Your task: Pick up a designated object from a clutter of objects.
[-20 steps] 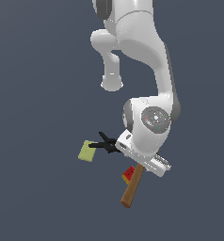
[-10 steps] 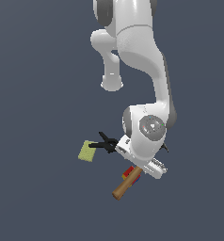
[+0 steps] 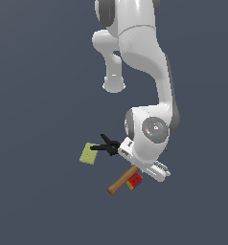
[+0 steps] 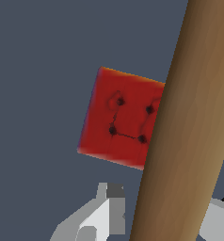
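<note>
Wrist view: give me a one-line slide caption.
Wooden hammer handle between the claw fingers, crossing in front of a red cube.

A simulated scene: flat, featureless dark grey ground [image 3: 39, 72] with no room around it

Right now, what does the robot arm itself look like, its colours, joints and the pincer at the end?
The arm is glossy white with rounded, bulbous links and dark grey bands at the joints. A round grey disc cap marks the wrist joint. No cables or lettering show. The pincer is pale grey and white, with blocky, angular fingers.
</note>
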Robot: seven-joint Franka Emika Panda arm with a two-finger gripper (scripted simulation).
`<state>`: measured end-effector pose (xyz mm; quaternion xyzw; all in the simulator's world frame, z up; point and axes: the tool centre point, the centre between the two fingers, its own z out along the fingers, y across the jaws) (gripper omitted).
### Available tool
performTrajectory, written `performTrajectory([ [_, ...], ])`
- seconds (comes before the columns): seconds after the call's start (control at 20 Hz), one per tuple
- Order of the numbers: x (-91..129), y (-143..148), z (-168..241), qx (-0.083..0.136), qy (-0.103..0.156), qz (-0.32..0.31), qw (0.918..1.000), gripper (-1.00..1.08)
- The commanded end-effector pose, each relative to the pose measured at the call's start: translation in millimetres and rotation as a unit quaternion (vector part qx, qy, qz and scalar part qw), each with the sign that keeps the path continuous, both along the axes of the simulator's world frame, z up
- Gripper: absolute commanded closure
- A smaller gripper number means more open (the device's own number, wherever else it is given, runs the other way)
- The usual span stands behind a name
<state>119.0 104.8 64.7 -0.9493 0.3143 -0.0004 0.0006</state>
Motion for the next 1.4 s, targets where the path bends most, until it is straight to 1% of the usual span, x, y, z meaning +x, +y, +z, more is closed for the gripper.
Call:
performTrajectory([
  [0.0,-1.0,-1.3,-2.3,-0.001,0.002,-0.001,1.0000,1.08],
  [0.35,-5.3,1.7,9.3,-0.001,0.002,-0.001,1.0000,1.08],
  [0.65,-16.1,9.3,38.7,-0.001,0.002,-0.001,1.0000,1.08],
  [0.95,-34.2,22.3,88.8,-0.001,0.002,-0.001,1.0000,1.08],
  [1.35,-65.9,45.7,178.8,-0.001,0.001,0.000,1.0000,1.08],
])
